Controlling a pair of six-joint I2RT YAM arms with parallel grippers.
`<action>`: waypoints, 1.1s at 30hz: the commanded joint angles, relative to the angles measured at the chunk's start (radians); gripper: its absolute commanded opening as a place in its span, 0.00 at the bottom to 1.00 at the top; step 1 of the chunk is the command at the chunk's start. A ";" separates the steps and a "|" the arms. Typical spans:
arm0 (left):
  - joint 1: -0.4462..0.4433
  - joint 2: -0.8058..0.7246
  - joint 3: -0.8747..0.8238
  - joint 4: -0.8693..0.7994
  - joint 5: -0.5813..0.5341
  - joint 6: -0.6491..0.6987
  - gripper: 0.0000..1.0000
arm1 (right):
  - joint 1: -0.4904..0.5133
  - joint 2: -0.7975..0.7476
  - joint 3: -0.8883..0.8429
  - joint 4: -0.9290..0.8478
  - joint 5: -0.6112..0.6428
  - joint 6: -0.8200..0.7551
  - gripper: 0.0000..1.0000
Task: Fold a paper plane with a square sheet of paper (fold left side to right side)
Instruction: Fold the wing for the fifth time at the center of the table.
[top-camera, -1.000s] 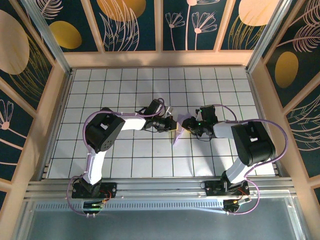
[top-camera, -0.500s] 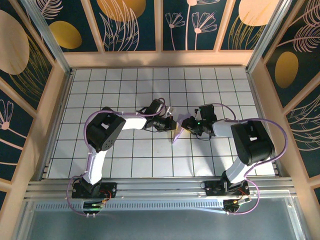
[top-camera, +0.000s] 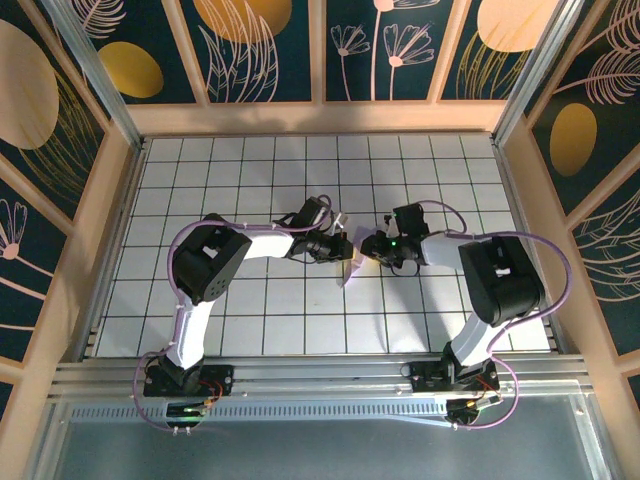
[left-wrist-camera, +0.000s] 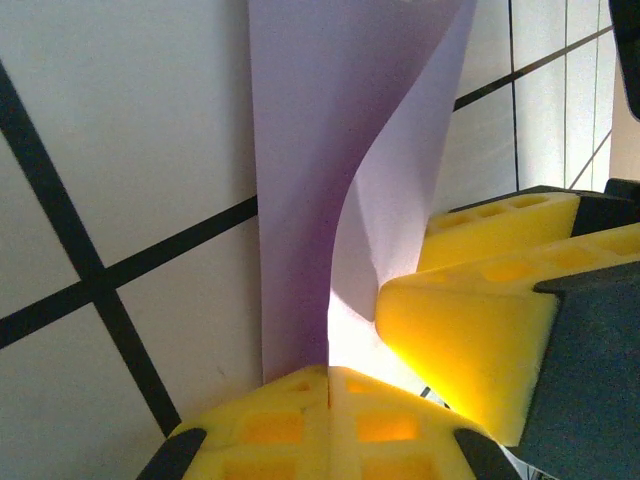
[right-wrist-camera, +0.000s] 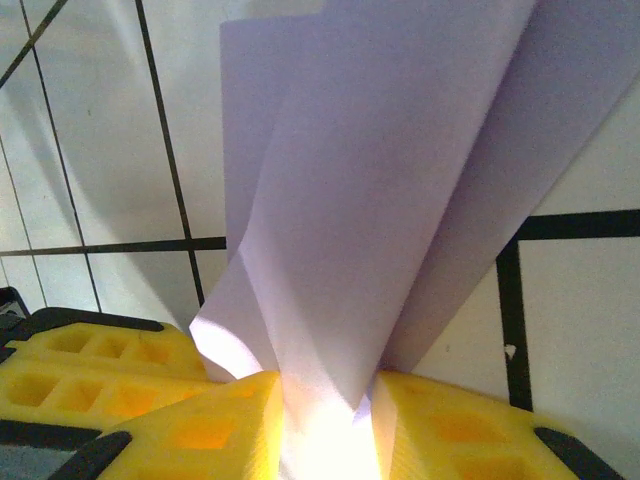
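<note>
Left wrist: left tool pinches paper plane edge.

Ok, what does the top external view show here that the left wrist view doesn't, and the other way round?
Top external: the left arm and right arm in full, reaching to the middle of the table, with the left pincer and right pincer facing each other.
Left wrist: close detail, with the left pincer's yellow fingers shut on the edge of the sheet of paper, which bends in a soft curve.
Both: the lavender sheet, the black grid lines, and the two pincers close together at the paper.
</note>
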 joint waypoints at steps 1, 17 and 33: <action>0.003 -0.008 0.010 -0.018 -0.007 0.018 0.02 | 0.023 0.093 0.022 0.065 0.137 -0.078 0.31; 0.005 -0.038 0.015 -0.050 -0.056 0.049 0.04 | 0.020 0.112 0.057 0.016 0.153 -0.122 0.31; 0.005 -0.152 -0.078 -0.024 -0.095 0.004 0.32 | 0.018 0.103 0.045 0.039 0.128 -0.103 0.29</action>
